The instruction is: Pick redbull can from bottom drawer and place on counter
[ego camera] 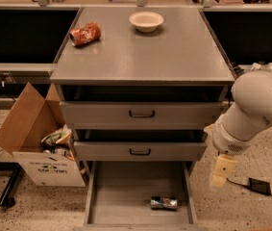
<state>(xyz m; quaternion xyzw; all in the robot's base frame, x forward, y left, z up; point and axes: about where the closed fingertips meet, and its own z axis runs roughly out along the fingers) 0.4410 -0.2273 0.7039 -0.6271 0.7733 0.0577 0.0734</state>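
Note:
The redbull can (164,203) lies on its side on the floor of the open bottom drawer (122,196), near its front right corner. The grey counter (174,52) tops the cabinet above. My gripper (221,173) hangs from the white arm at the right of the cabinet, outside the drawer and up and to the right of the can, pointing down. It holds nothing that I can see.
On the counter lie an orange-red dented can (84,33) at the back left and a white bowl (146,20) at the back middle. Two upper drawers (142,113) stand slightly open. A cardboard box (37,138) of rubbish stands left of the cabinet. A black item (259,186) with a cable lies on the floor at right.

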